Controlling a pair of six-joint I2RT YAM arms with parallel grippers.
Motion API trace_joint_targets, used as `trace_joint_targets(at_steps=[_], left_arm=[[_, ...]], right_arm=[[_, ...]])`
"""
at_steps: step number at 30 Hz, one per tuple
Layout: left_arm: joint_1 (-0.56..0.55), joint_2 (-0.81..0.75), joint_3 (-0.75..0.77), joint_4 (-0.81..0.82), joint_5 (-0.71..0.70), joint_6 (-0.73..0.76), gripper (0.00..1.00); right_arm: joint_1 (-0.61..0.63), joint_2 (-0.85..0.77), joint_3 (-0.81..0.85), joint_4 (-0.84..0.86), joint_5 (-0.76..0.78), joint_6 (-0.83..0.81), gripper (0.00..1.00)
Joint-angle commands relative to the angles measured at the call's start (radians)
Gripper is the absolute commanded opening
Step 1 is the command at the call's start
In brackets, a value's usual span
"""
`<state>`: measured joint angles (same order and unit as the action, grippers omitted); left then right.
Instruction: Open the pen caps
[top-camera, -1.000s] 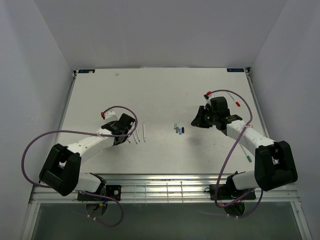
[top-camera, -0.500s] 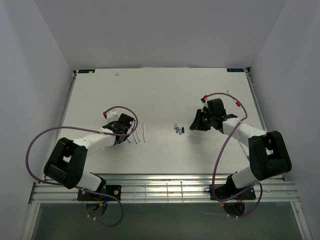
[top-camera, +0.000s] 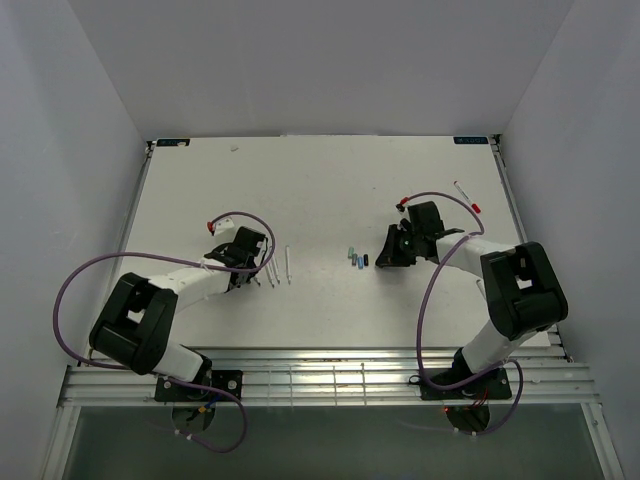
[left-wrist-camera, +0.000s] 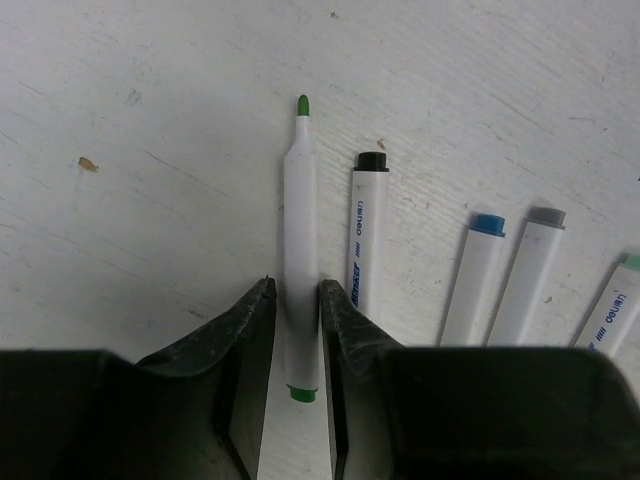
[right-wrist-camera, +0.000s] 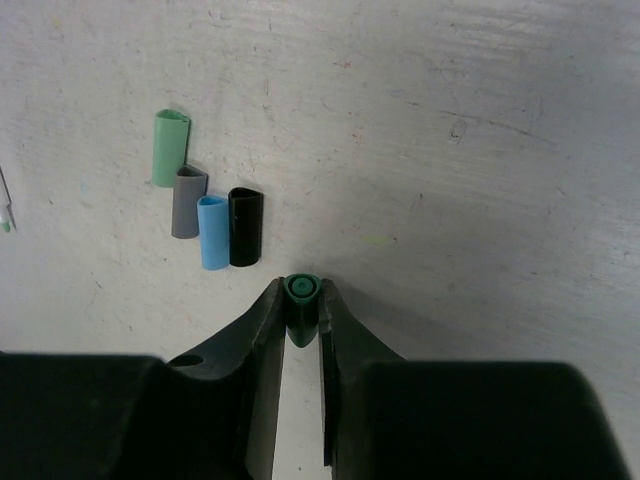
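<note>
Four loose pen caps lie side by side: light green (right-wrist-camera: 171, 147), grey (right-wrist-camera: 188, 202), blue (right-wrist-camera: 212, 232) and black (right-wrist-camera: 245, 227). They also show in the top view (top-camera: 357, 260). My right gripper (right-wrist-camera: 300, 292) is shut on a dark green cap (right-wrist-camera: 301, 302), low over the table just beside the black one. My left gripper (left-wrist-camera: 297, 290) straddles an uncapped white pen with a green tip (left-wrist-camera: 300, 220) lying on the table. Its jaws stand narrowly apart, with a thin gap on the pen's left side. Uncapped pens (left-wrist-camera: 366, 240) lie in a row to its right.
A white pen (top-camera: 463, 189) with a red cap (top-camera: 476, 208) lies at the far right of the table. Both arms' purple cables loop above the table. The table's front rail (top-camera: 320, 365) runs near the arm bases.
My right gripper has lowered with the dark green cap, down beside the row of loose caps. The left gripper has stayed at the pens.
</note>
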<state>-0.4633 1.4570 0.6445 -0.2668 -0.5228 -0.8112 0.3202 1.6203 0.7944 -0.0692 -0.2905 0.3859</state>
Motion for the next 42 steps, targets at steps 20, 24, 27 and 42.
trace_joint_targets(at_steps=[20, 24, 27, 42], left_arm=[[0.006, -0.066, -0.051, 0.025, 0.118, -0.043, 0.52], [0.005, -0.109, -0.048, 0.006, 0.119, -0.045, 0.54], [0.005, -0.153, -0.048, -0.009, 0.125, -0.048, 0.56], [-0.017, -0.309, -0.009, 0.030, 0.205, 0.030, 0.66]], right_arm=[[0.014, 0.069, 0.074, 0.055, -0.012, 0.021, 0.38], [0.014, 0.035, 0.098, 0.037, -0.004, 0.018, 0.41], [0.014, -0.011, 0.117, -0.010, 0.045, 0.007, 0.44], [-0.308, 0.053, 0.488, -0.302, 0.341, -0.214, 0.63]])
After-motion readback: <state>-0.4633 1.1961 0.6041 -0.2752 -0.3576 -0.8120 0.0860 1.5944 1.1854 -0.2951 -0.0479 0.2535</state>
